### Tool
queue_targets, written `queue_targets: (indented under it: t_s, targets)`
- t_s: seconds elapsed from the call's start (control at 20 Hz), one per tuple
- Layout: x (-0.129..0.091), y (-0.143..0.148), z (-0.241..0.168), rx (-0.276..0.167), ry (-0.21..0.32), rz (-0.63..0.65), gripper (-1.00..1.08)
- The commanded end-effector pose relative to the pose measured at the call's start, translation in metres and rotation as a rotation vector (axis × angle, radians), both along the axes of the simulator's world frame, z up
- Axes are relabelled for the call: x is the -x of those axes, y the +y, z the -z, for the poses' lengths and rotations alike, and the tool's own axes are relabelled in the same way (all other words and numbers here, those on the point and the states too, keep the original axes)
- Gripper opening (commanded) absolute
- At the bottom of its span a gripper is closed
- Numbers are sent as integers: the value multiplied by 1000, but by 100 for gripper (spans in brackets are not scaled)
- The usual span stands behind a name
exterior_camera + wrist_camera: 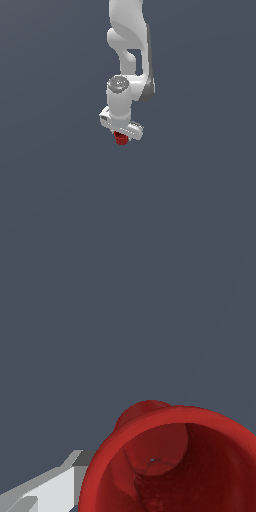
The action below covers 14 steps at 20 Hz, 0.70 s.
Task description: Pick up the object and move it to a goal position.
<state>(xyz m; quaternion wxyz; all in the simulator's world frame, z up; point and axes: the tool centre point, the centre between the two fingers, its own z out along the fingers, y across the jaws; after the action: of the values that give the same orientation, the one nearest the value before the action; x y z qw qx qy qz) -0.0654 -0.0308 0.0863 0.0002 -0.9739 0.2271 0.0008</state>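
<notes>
since nothing marks a goal in either view, the risks here are judged, not seen.
arm: white, coming down from the top centre of the exterior view, against plain dark grey.
gripper: appears to be pinching the cup just under it; one white finger shows beside the rim, contact itself is hidden.
cup: dark red, centre of the exterior view, mouth filling the wrist view's lower right.
risk: tapered sides could slide out during fast moves or turns.
risk: hold looks partial, so it may tilt.
</notes>
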Motion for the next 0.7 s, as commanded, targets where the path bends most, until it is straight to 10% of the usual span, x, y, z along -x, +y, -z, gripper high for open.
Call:
queue_targets:
  t_s: [0.0, 0.65]
  targets:
    - [-3, -7, -19, 0, -2, 0, -100]
    - [-21, -53, -146, 1, -2, 2, -100]
